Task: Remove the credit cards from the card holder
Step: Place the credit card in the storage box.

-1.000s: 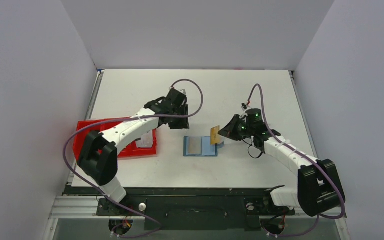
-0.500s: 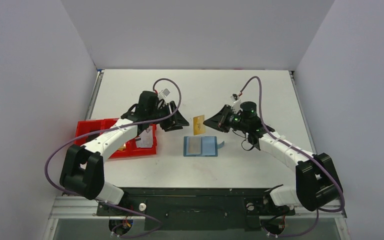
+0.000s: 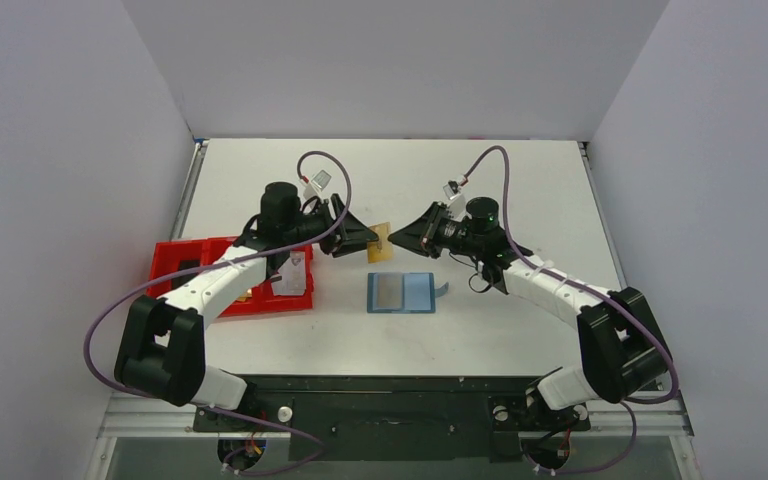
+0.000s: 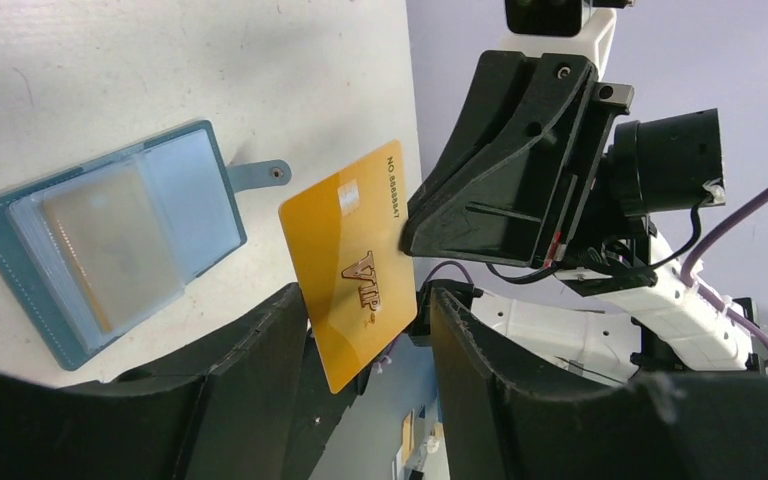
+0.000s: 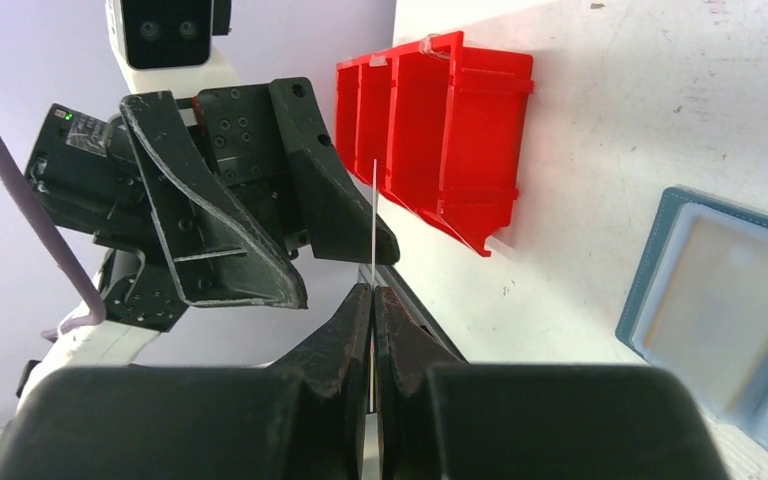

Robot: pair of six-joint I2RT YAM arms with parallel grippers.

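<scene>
1. White counter point(image 3: 520, 180): the blue card holder point(image 3: 418, 293) lies open, flat.
2. Right jaws pinch the gold card point(image 4: 353, 262) aloft; left jaws stand open around it.
3. Best close left jaws squarely before right releases.

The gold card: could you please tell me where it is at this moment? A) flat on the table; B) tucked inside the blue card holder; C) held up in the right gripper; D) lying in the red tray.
C: the right gripper pinches the gold card in the air, apart from the card holder.
</scene>
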